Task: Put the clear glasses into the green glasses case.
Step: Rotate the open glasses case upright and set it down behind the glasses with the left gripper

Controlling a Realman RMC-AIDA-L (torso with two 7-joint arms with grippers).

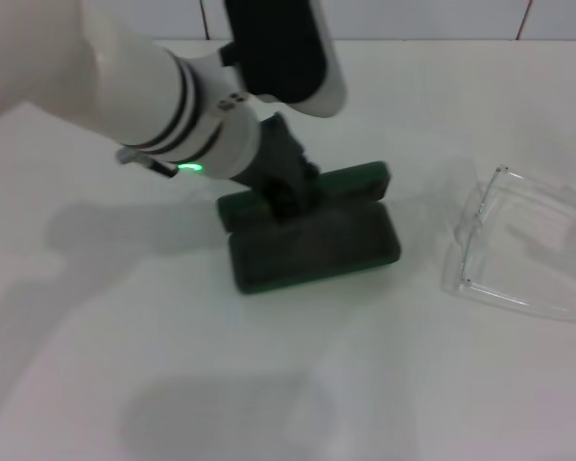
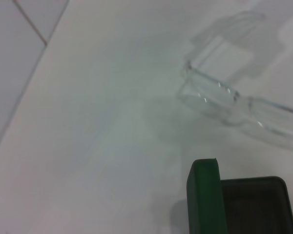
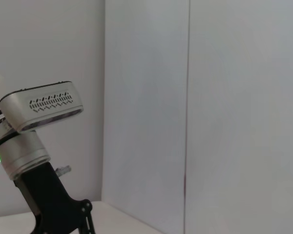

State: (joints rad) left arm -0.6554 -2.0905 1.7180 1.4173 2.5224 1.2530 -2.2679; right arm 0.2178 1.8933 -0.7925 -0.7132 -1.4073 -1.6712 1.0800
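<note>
The dark green rectangular hard glasses case with rounded corners (image 1: 312,235) is held open in the left gripper above the white tabletop (image 1: 125,365), its lid tipped up at the back and its dark lined tray facing up, which leaves the cavity ready to receive something from above. The left gripper (image 1: 286,187), black and mounted below a white wrist with a green light, is at the case's back edge where lid meets tray; it is holding the case up off the table, though its fingers are hidden against the dark case and I cannot tell exactly where they grip it. The fully transparent colourless plastic glasses (image 1: 518,240) lie on the table well apart from the case, toward the robot's right, with arms unfolded; the left wrist view shows them (image 2: 234,105) beyond the case's raised green lid edge (image 2: 205,200), not touching it. The right gripper appears in no view; its wrist camera faces a pale wall, so that arm seems parked up and away. Judging from this, the glasses have not yet been picked up.
</note>
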